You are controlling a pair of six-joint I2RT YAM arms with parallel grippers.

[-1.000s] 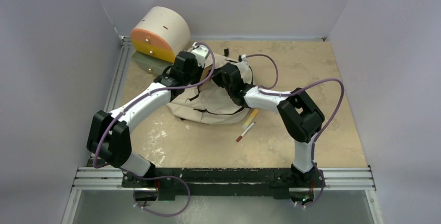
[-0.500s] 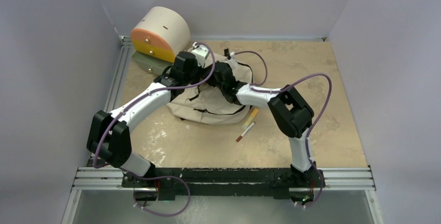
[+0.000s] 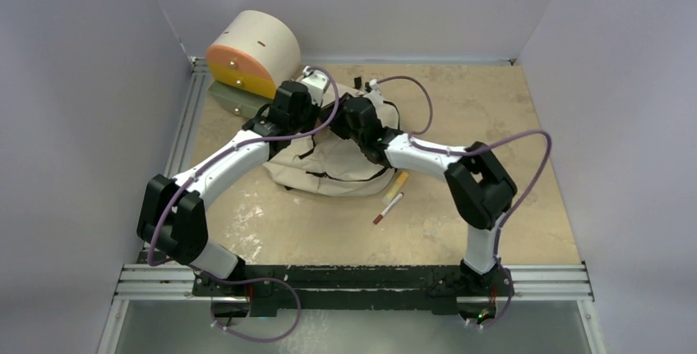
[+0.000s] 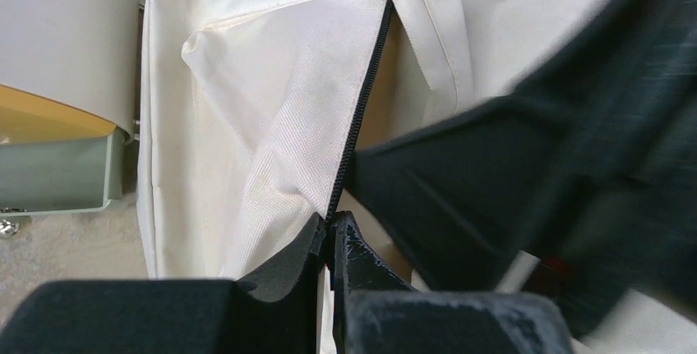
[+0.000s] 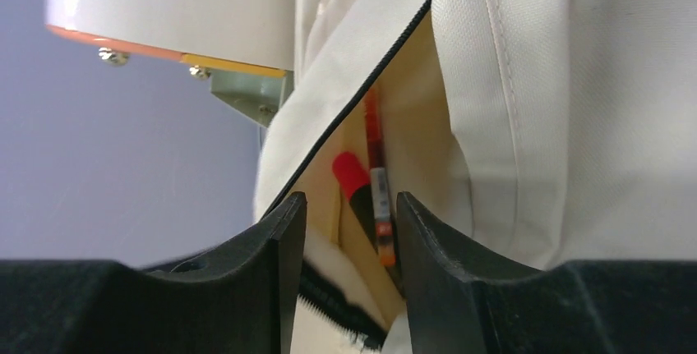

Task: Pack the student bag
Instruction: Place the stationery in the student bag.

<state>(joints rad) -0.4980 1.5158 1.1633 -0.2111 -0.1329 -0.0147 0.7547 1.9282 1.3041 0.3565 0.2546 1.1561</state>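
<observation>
The beige student bag (image 3: 329,165) lies at mid table under both wrists. My left gripper (image 4: 331,224) is shut on the bag's black zipper edge (image 4: 362,103) and holds the pocket flap up. My right gripper (image 5: 351,206) is open and empty, just above the open pocket (image 5: 403,99). Inside the pocket I see a red-capped marker (image 5: 353,177) and an orange pen (image 5: 378,198). On the table right of the bag lie an orange-and-yellow marker (image 3: 398,185) and a white pen with a red cap (image 3: 388,208).
A cream-and-orange cylindrical drawer unit (image 3: 251,52) stands at the back left, close behind the bag; it also shows in the left wrist view (image 4: 57,50) and the right wrist view (image 5: 164,9). Grey walls close in the left, back and right sides.
My right arm shifted left over the bag, then drew back slightly right. The left arm, the bag and the two pens on the table have not moved.
</observation>
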